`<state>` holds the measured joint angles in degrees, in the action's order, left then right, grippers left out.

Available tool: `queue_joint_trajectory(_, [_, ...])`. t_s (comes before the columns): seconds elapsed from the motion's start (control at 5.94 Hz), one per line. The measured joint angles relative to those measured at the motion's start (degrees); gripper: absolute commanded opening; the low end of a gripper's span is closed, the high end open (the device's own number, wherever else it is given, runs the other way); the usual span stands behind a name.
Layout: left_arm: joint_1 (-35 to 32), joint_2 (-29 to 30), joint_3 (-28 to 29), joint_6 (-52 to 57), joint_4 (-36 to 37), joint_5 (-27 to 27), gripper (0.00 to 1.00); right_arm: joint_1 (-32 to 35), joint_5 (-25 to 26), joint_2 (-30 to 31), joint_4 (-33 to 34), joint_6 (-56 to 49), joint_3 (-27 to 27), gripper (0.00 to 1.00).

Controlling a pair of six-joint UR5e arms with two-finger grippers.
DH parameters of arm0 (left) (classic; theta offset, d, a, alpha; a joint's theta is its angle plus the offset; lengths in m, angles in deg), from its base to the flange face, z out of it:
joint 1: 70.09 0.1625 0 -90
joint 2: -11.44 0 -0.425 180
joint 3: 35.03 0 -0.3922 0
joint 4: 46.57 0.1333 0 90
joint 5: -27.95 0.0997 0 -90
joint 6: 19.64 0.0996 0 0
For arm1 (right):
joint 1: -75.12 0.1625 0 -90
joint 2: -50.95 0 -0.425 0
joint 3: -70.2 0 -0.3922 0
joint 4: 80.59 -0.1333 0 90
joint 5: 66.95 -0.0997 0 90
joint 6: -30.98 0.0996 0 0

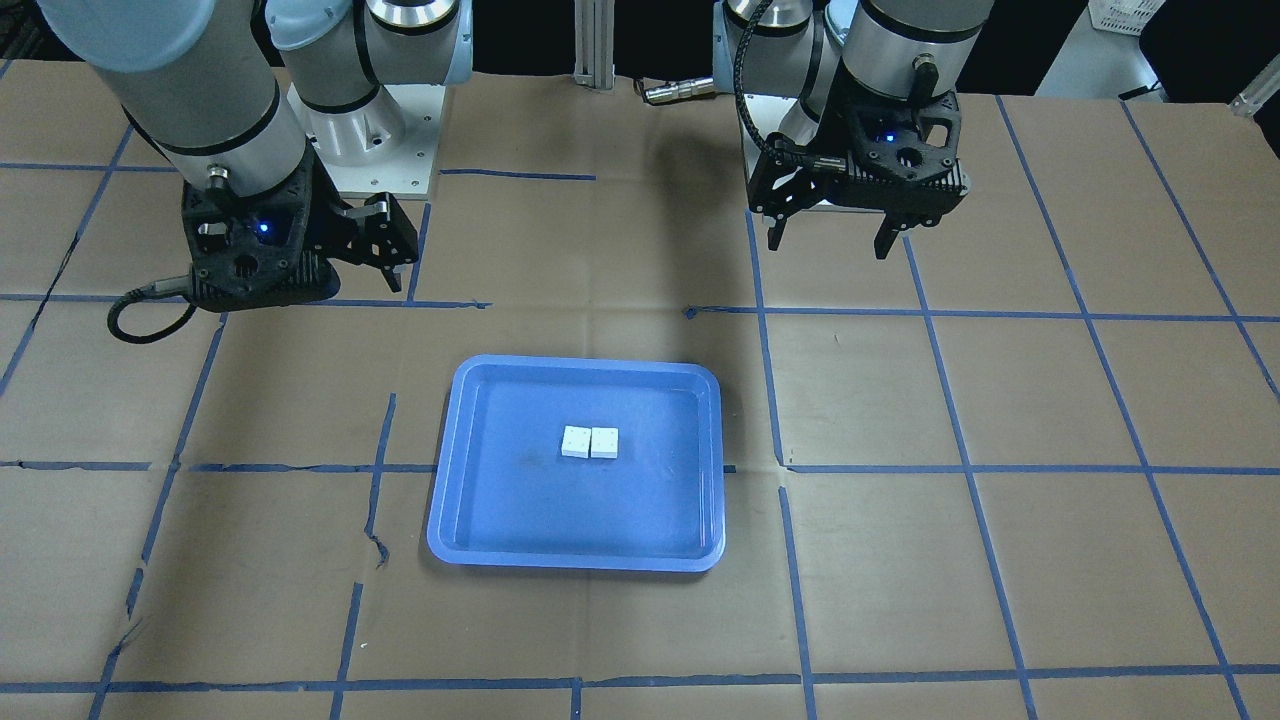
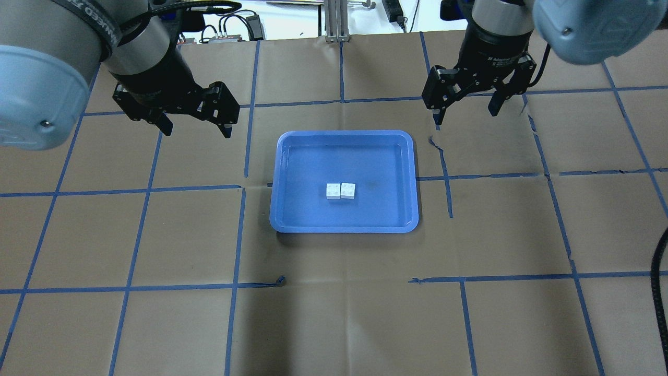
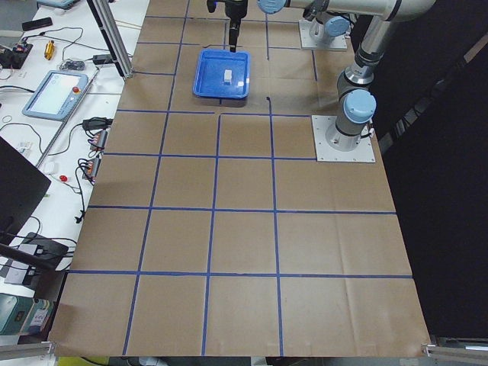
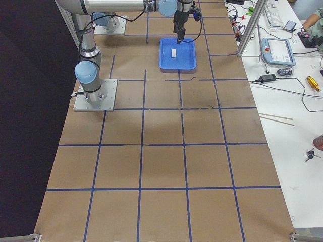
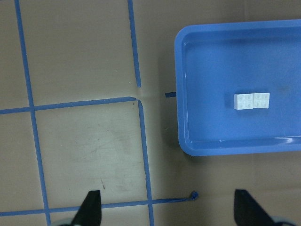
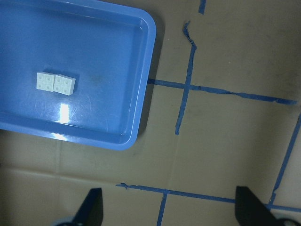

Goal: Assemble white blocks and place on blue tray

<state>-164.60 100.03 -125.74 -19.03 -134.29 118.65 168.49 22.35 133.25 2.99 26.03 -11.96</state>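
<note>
The two white blocks (image 2: 341, 191) sit side by side, touching, studs up, near the middle of the blue tray (image 2: 344, 133). They also show in the front view (image 1: 590, 441), the left wrist view (image 5: 252, 100) and the right wrist view (image 6: 56, 83). My left gripper (image 2: 197, 130) hangs open and empty above the table, to the left of the tray. My right gripper (image 2: 464, 116) hangs open and empty to the right of the tray. Neither touches the tray (image 1: 575, 364) or the blocks.
The table is covered in brown paper with a blue tape grid (image 2: 245, 188). The arms' white base plates (image 1: 400, 150) stand at the robot's edge. A side bench with a teach pendant (image 4: 278, 51) and cables runs past the far side of the table.
</note>
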Motion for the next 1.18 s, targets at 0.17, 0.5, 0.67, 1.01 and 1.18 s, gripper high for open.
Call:
queue_joint_trajectory(0.17, [0.0,0.0,0.03,0.0,0.0,0.0,0.99,-0.09,0.6,-0.04,-1.59,1.26,0.65,1.0])
queue_joint_trajectory(0.5, [-0.05,0.0,0.06,0.0,0.0,0.0,0.99,-0.27,0.79,0.09,-2.21,4.36,0.13,0.99])
queue_joint_trajectory(0.67, [-0.04,0.0,0.05,0.0,0.0,0.0,0.99,-0.52,0.81,0.1,-1.68,4.82,0.0,0.99])
queue_joint_trajectory(1.01, [0.02,0.0,0.02,0.0,0.0,0.0,0.99,-0.69,0.89,0.12,-0.09,5.02,-0.09,1.0])
queue_joint_trajectory(1.18, [0.02,0.0,0.01,0.0,0.0,0.0,0.99,-0.72,0.91,0.14,0.17,5.03,-0.07,1.0])
